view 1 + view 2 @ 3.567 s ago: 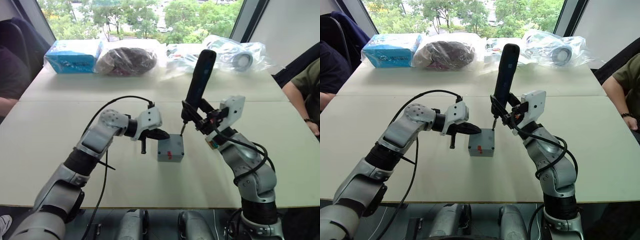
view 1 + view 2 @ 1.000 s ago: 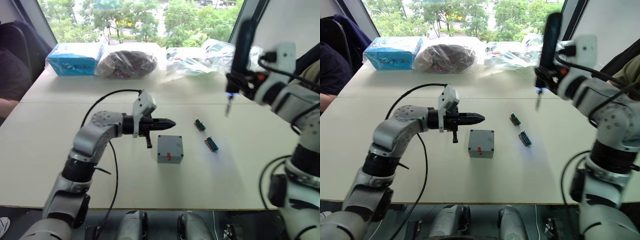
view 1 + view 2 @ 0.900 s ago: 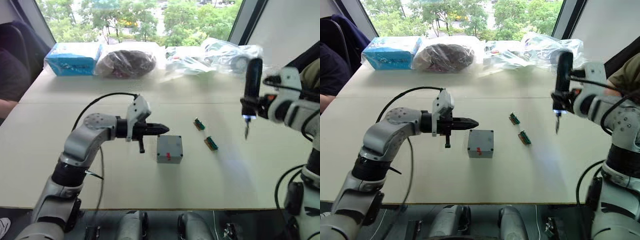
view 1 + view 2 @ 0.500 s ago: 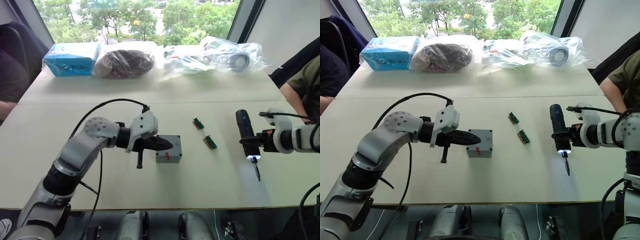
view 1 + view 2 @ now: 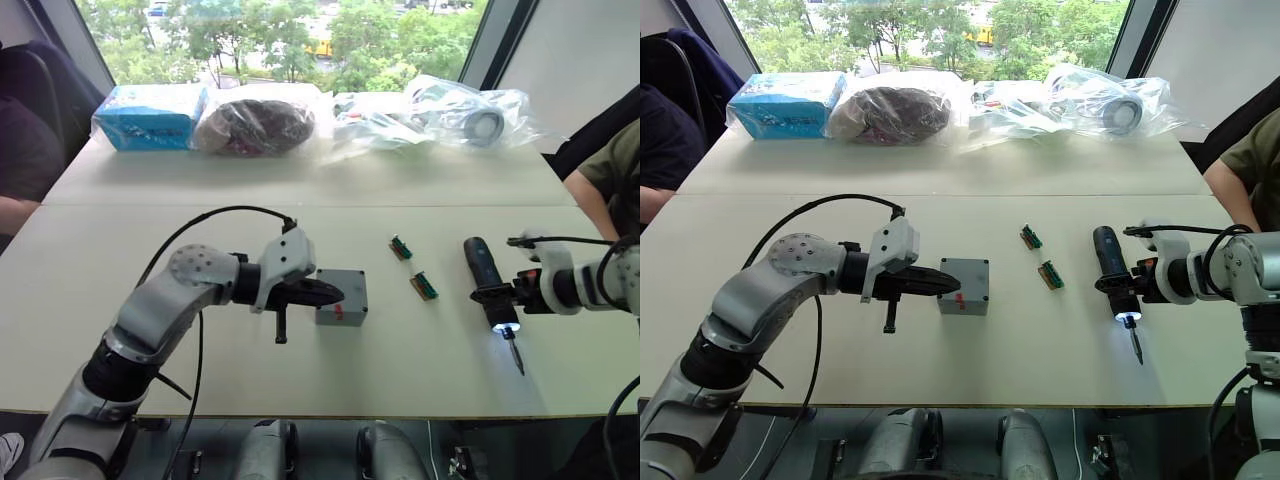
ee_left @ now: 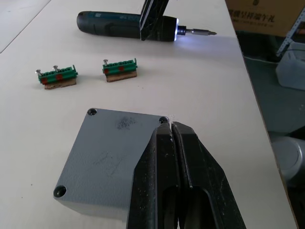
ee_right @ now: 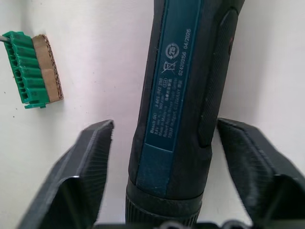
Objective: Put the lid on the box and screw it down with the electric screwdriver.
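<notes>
box: matt grey, metal-looking, faintly scuffed top | electric screwdriver: matt dark plastic body w/ printed label, bright metal bit | right pincer pads: black, ribbed | table: smooth matt off-white | connector blocks: green plastic on brown card | bags: glossy clear plastic

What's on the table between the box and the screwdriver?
Two small green terminal blocks lie apart on the table between the box and the screwdriver, seen in both eye views and the left wrist view.
</notes>
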`<state>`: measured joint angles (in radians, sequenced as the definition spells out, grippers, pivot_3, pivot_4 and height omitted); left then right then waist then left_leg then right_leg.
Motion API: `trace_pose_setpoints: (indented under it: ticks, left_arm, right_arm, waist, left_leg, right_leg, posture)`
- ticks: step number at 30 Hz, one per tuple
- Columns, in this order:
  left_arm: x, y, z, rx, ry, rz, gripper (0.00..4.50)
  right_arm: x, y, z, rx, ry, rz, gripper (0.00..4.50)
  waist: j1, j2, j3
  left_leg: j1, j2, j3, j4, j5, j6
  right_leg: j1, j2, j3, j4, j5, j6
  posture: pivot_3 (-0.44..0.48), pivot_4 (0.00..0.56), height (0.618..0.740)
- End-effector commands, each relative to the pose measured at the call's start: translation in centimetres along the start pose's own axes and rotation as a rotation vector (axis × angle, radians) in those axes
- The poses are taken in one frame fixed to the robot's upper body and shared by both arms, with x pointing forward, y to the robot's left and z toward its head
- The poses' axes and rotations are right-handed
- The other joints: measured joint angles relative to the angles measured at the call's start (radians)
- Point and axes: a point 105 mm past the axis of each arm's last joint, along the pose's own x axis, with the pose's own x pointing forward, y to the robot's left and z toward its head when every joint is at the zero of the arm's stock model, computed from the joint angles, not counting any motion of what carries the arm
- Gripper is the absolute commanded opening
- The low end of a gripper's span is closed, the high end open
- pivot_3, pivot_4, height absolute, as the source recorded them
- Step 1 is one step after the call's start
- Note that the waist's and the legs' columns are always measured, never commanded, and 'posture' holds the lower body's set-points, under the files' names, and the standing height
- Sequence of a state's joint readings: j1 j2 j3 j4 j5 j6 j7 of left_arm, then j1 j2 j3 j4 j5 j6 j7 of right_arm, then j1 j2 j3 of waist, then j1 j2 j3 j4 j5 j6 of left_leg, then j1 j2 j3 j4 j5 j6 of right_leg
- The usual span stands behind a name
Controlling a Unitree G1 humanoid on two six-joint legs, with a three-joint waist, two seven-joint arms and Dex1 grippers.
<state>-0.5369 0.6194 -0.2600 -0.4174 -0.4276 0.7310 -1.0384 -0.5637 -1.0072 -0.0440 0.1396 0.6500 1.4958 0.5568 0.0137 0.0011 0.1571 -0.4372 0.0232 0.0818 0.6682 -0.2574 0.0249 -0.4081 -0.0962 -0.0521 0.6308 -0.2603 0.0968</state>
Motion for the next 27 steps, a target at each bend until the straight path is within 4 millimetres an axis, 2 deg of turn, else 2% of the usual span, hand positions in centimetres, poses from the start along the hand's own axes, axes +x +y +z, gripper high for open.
trace_pose_setpoints:
  ticks: [1,3,6,8,10,11,12,14,17,21,27]
  left_arm:
    - [-0.7,0.4,0.9,0.027,-0.025,0.020,0.00]
    - [-1.1,0.9,0.9,0.022,-0.024,0.038,0.00]
    - [-2.0,2.0,0.9,-0.016,-0.039,0.078,0.00]
    - [-2.7,3.3,1.1,-0.077,-0.089,0.114,0.00]
    - [-3.0,4.3,0.8,-0.105,-0.101,0.147,0.00]
    - [-3.2,5.0,0.1,-0.117,-0.088,0.188,0.00]
    - [-3.2,5.5,-0.5,-0.125,-0.073,0.219,0.00]
    - [-3.2,5.9,-1.3,-0.116,-0.049,0.248,0.00]
    - [-2.9,6.6,-3.9,-0.066,0.084,0.314,0.00]
    - [-2.4,5.2,-5.4,-0.055,0.158,0.236,0.00]
    - [-1.1,4.5,-6.0,-0.069,0.169,0.188,0.00]
  right_arm:
    - [-1.6,-0.1,1.1,-0.104,-0.049,-0.046,4.48]
    - [-2.6,0.0,2.4,-0.139,-0.105,-0.070,4.48]
    - [-5.5,1.9,5.1,-0.266,-0.228,-0.064,4.48]
    - [-6.7,3.4,5.8,-0.405,-0.272,-0.053,4.48]
    - [-6.8,4.5,6.0,-0.471,-0.306,-0.042,4.48]
    - [-6.6,7.0,6.1,-0.544,-0.360,0.055,4.48]
    - [-6.4,9.5,5.7,-0.606,-0.405,0.161,4.48]
    - [-6.4,12.5,4.8,-0.694,-0.457,0.292,4.48]
    - [-3.7,16.3,0.3,-0.780,-0.380,0.476,4.48]
    - [-1.4,17.4,-2.1,-0.821,-0.324,0.512,4.48]
    - [0.8,17.8,-2.4,-0.830,-0.317,0.513,4.48]
  waist:
    - [0.001,0.000,0.000]
    - [-0.002,0.000,0.000]
    - [-0.004,0.002,0.001]
    - [-0.003,0.002,0.001]
    - [-0.002,0.002,0.001]
    - [-0.002,-0.001,0.002]
    - [-0.002,-0.002,0.002]
    - [-0.003,-0.003,0.002]
    - [0.003,-0.003,0.002]
    - [-0.001,-0.005,0.002]
    - [-0.001,-0.006,0.002]
  left_leg:
    - [0.000,0.000,0.000,0.000,0.000,0.000]
    - [0.000,0.000,0.000,0.000,0.000,0.000]
    - [0.000,0.000,0.000,-0.001,0.000,0.000]
    - [0.000,0.000,0.001,-0.001,0.000,0.000]
    - [0.000,0.001,0.000,-0.001,0.000,0.000]
    - [0.000,0.002,0.000,-0.001,0.000,0.000]
    - [0.000,0.002,0.000,-0.001,0.000,0.000]
    - [0.000,0.003,-0.001,-0.001,0.000,-0.001]
    - [0.000,0.003,-0.001,-0.001,0.000,-0.001]
    - [-0.002,0.000,-0.001,0.000,0.001,-0.001]
    - [-0.001,0.000,-0.002,0.001,0.000,-0.001]
  right_leg:
    - [0.000,0.000,0.000,0.000,0.000,0.000]
    - [0.000,0.000,0.000,0.000,0.000,0.000]
    - [-0.001,0.000,0.000,0.000,0.000,0.000]
    - [-0.002,0.000,0.000,0.001,0.000,0.000]
    - [-0.002,0.001,0.000,0.000,0.000,0.000]
    - [-0.002,0.002,-0.001,0.000,0.000,0.000]
    - [-0.001,0.002,-0.001,0.000,0.000,0.000]
    - [-0.001,0.002,-0.001,0.000,0.000,0.000]
    - [-0.001,0.002,-0.001,0.001,0.000,0.000]
    - [-0.001,-0.001,-0.002,0.001,0.000,0.000]
    - [-0.001,-0.001,-0.002,0.001,0.000,0.000]
  posture:
    - [0.000,0.150,0.740]
    - [0.000,0.150,0.740]
    - [0.000,0.150,0.740]
    - [0.000,0.150,0.740]
    - [0.000,0.150,0.740]
    - [0.000,0.150,0.740]
    - [0.000,0.150,0.740]
    - [0.000,0.150,0.740]
    - [0.000,0.150,0.740]
    - [0.000,0.150,0.740]
    - [0.000,0.150,0.740]
